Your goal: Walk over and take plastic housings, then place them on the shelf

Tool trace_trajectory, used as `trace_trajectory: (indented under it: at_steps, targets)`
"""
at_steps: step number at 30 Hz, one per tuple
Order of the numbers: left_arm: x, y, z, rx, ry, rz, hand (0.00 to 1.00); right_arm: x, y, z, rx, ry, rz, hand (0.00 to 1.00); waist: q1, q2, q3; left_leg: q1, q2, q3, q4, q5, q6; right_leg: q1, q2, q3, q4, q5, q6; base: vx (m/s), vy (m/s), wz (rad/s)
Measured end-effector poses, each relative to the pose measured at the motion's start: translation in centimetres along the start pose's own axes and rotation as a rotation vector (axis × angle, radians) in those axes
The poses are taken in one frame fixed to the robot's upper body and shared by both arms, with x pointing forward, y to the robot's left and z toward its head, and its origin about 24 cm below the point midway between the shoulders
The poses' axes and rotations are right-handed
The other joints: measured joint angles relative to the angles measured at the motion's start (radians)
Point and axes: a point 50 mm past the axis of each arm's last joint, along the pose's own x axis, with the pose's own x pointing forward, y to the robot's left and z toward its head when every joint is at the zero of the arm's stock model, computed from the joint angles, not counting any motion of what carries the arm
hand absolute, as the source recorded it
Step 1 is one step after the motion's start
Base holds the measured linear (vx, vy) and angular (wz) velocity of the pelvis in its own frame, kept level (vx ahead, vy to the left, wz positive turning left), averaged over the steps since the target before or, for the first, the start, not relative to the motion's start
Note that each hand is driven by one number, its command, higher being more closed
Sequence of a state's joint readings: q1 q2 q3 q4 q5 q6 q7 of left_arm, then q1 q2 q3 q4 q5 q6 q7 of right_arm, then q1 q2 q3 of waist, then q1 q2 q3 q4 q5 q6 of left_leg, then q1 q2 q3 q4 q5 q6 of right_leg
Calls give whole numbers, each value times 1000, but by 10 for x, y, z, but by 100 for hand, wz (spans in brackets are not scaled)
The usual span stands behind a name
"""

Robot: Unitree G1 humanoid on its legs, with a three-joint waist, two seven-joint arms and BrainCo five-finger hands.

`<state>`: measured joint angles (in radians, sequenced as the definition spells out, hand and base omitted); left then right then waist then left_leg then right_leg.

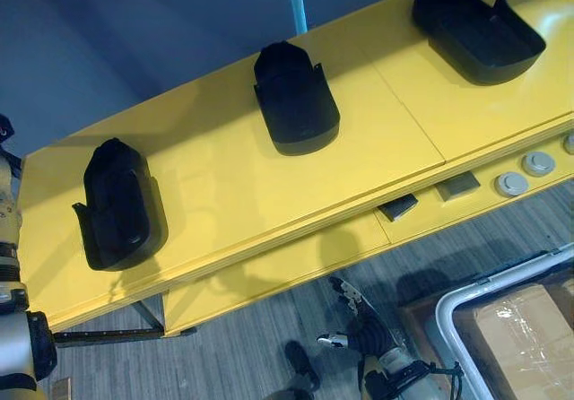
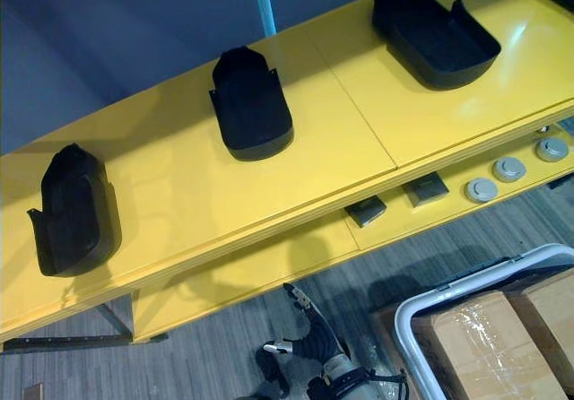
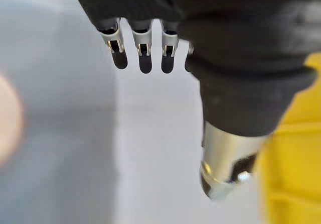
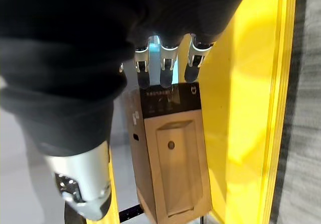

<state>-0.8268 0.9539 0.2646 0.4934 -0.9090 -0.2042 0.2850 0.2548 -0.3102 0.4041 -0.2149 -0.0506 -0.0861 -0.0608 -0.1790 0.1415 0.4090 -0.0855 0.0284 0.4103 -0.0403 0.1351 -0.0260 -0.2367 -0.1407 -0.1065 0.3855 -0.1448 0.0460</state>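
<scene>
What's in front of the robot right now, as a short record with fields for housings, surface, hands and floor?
Housings: three black ones, apart in a row: left housing, middle housing, right housing hollow side up
Surface: yellow table, round grey discs on its lower shelf
Left hand: open, empty
Right hand: open, empty, off the table
Floor: film-wrapped cardboard boxes in a white-framed cart
</scene>
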Motion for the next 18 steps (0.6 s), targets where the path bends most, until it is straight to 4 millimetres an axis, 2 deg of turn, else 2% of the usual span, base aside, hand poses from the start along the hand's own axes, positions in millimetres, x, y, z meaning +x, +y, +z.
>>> trace_trajectory:
  at_steps: [2, 5, 7, 8, 10, 13, 18]
  targets:
    - [-21, -6, -8, -50, -17, -67, 100, -3, 4, -6, 22, 27, -10, 0, 2, -7, -39, 5, 7, -8, -10, 1, 3, 17, 8, -15, -23, 2, -2, 56, -3, 10]
    - [-78, -4, -38, -115, 73, -149, 100, -7, 11, -13, 47, 59, -30, 0, 4, -16, -86, 41, 11, -25, -28, 1, 5, 72, 17, -38, -56, 2, -2, 94, -8, 14]
    - [-156, 4, -67, -147, 229, -161, 100, -11, 15, -18, 70, 85, -67, 0, 15, -21, -121, 60, 16, -37, -30, -5, 13, 115, 23, -55, -89, 2, -2, 89, -10, 20]
    - [-176, 4, -74, -155, 284, -160, 100, -12, 16, -20, 78, 93, -77, 0, 21, -22, -122, 69, 17, -44, -30, -6, 15, 131, 24, -64, -99, 2, -2, 50, -12, 30]
    - [-252, 4, -93, -164, 509, -147, 100, -16, 18, -30, 96, 142, -115, 0, 40, -28, -137, 74, 18, -83, -29, -9, 14, 167, 26, -102, -129, 2, -2, 12, -19, 44]
    - [-300, 2, -97, -160, 656, -165, 100, -15, 12, -34, 87, 155, -138, 0, 80, -28, -143, 70, 20, -91, -28, -14, 7, 170, 27, -118, -135, 4, -4, -34, -6, 17]
    - [-321, -11, -96, -184, 713, -238, 100, -10, 10, -38, 73, 166, -149, 0, 81, -25, -155, 40, 23, -108, -23, -10, 11, 164, 30, -132, -154, 21, -7, -22, 1, 8]
